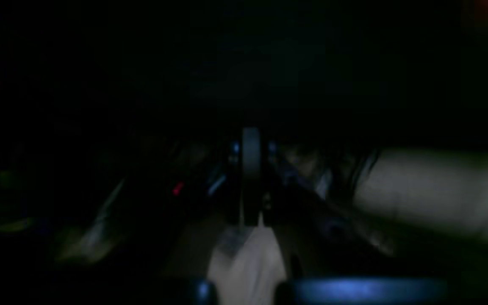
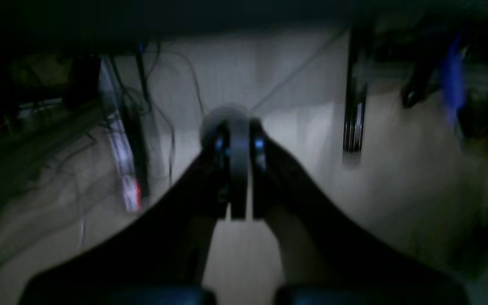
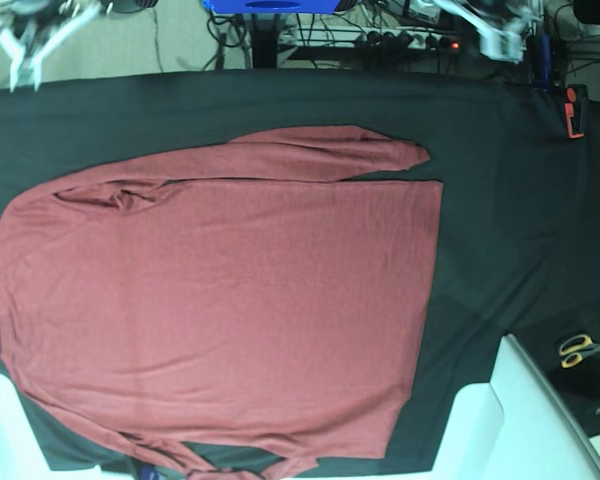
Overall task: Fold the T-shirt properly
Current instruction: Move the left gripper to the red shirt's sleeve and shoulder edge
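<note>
Both of my grippers, left (image 1: 250,178) and right (image 2: 239,169), sit fully closed on nothing, and well away from them the T-shirt (image 3: 220,300) lies flat on the black tablecloth (image 3: 510,200), scissors (image 3: 580,349) beyond its hem.

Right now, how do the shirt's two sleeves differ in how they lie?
The upper sleeve lies in full view, stretched along the shirt's top edge, its cuff reaching nearly to the hem end. The lower sleeve runs along the picture's bottom edge, partly cut off, its end bunched and wrinkled. Both are the same plain brick red and rest on the black cloth.
</note>
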